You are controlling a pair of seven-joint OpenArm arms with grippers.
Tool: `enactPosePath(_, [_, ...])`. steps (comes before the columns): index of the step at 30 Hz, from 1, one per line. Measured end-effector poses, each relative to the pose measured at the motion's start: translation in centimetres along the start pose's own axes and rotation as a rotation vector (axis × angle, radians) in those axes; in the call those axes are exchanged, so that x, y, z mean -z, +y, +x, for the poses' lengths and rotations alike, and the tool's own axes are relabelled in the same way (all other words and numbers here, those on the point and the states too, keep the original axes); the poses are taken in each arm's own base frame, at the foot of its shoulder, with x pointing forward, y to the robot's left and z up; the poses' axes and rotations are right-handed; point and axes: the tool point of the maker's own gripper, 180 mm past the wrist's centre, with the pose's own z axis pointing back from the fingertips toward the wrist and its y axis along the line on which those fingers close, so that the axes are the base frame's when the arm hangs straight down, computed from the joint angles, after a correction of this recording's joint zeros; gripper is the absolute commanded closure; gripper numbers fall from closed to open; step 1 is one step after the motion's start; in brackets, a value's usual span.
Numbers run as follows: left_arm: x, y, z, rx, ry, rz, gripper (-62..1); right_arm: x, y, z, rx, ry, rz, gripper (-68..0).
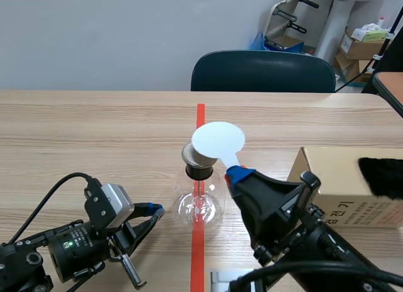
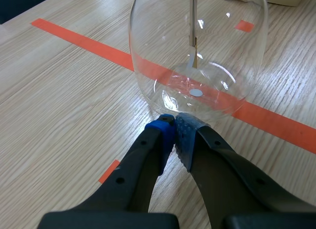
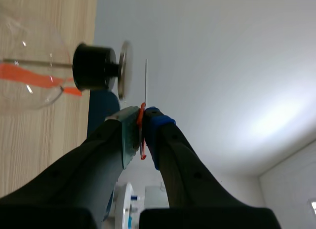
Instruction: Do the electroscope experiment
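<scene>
The electroscope is a clear glass flask standing on the orange-red tape line, with a black stopper and a metal plate on top. A white round paddle hovers just over that plate, and my right gripper is shut on its handle. In the right wrist view the paddle shows edge-on beside the plate, its reddish handle pinched in the gripper. My left gripper rests low on the table, shut on nothing, its tips just short of the flask.
A cardboard box with a black furry cloth on it stands at the right, close behind the right arm. A dark chair sits at the table's far edge. Boxes and a stand are stacked in the back right corner.
</scene>
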Motion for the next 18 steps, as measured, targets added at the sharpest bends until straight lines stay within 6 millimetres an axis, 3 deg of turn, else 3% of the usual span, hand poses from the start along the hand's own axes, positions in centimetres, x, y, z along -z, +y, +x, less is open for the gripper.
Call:
enactPosePath(10, [0.0,0.0,0.0,0.000,0.000,0.000,-4.1,-1.1,0.0,-6.2,0.002,0.351,0.000,-1.1])
enactPosePath(18, [0.0,0.0,0.0,0.000,0.000,0.000,-4.1,-2.0,0.0,-8.2,0.004,0.472,-0.001,-1.1])
